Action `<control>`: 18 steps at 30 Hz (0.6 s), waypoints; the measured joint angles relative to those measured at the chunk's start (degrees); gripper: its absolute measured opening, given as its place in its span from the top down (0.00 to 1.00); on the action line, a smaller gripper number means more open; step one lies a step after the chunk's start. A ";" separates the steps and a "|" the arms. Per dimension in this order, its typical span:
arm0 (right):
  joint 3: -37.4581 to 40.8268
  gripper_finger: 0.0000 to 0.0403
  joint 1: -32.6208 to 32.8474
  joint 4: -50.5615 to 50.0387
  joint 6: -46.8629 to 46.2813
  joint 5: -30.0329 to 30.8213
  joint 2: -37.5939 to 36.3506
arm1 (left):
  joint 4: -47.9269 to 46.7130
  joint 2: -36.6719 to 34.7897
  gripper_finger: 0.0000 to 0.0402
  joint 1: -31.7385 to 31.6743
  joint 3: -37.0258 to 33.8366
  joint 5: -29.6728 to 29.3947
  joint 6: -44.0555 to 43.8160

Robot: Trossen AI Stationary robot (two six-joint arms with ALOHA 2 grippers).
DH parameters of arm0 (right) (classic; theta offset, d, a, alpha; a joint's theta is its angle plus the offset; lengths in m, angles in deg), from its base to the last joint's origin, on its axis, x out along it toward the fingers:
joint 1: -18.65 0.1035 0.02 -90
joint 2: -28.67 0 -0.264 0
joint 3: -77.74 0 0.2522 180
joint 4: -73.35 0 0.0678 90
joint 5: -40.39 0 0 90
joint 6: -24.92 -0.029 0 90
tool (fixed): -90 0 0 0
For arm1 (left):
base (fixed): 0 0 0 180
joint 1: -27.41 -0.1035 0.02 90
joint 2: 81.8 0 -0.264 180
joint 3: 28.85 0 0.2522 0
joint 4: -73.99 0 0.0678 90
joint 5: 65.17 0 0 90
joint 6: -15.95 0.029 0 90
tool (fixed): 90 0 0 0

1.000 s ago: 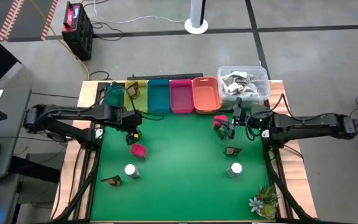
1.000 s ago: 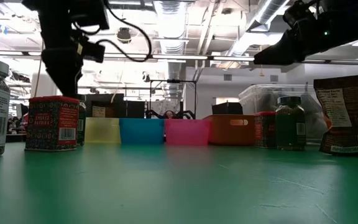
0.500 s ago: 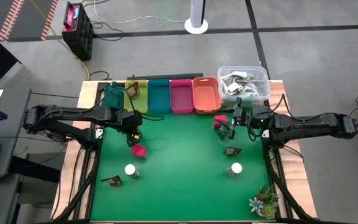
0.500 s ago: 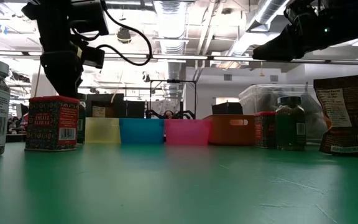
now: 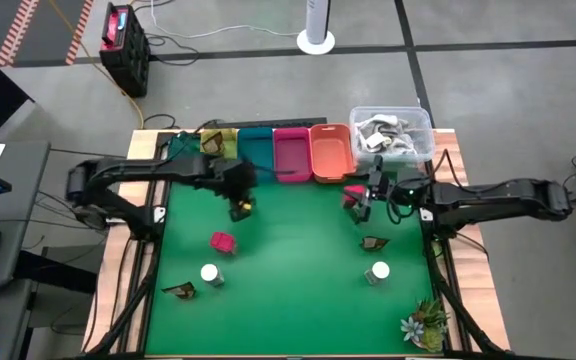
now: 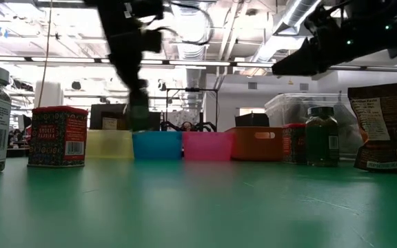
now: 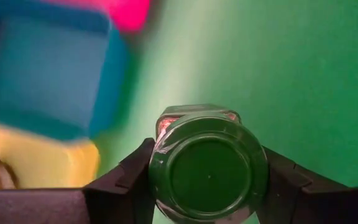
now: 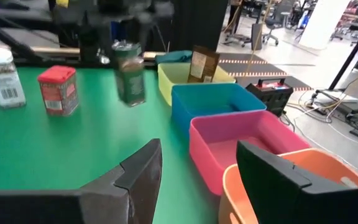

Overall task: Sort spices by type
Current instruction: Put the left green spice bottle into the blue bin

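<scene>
My left gripper (image 5: 238, 203) is shut on a dark green jar (image 7: 209, 167) and hangs above the mat in front of the yellow bin (image 5: 220, 155) and the blue bin (image 5: 256, 155); the right wrist view shows the jar (image 8: 130, 84) in the air. A brown packet stands in the yellow bin. A red-pink block (image 5: 222, 241), a white-capped jar (image 5: 209, 273) and a brown packet (image 5: 180, 290) stand on the mat's left. My right gripper (image 5: 364, 198) is open above a red block (image 5: 352, 194) near the orange bin (image 5: 332, 153). Another packet (image 5: 372, 242) and white-capped jar (image 5: 378, 271) stand nearby. My left gripper pinches the green jar between its two fingers (image 7: 129, 182) at the green cap (image 7: 166, 163), one finger on each side. The fingers come from above, pointing down. The jar hangs below them, about upright, lifted clear of the mat.
A pink bin (image 5: 291, 155) sits between the blue and orange ones along the far edge. A clear tub of grey-white pieces (image 5: 391, 133) sits at the far right corner, and a spiky plant (image 5: 425, 322) at the near right corner. The mat's middle (image 5: 298, 250) is bare.
My left gripper has risen from beside the red-pink block with the green jar and swung toward the table's right and far edge, up to the yellow and blue bins. The jar is now lifted clear. My right gripper has shifted slightly toward the left.
</scene>
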 joint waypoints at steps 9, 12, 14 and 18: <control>0.00 0.42 0.14 0.27 -0.13 -1.48 0.60 | -9.82 12.82 0.52 -10.38 23.59 -0.21 12.62; 0.00 0.42 0.14 0.23 -0.14 -1.96 0.43 | -9.58 15.10 0.52 -15.58 26.21 0.30 14.64; 0.00 0.42 0.14 -0.04 -0.17 -2.99 0.47 | -8.43 16.44 0.52 -19.42 26.53 1.91 14.80; 0.00 0.42 0.16 0.12 -0.14 -3.31 0.47 | -6.06 19.86 0.52 -25.26 26.53 4.48 14.35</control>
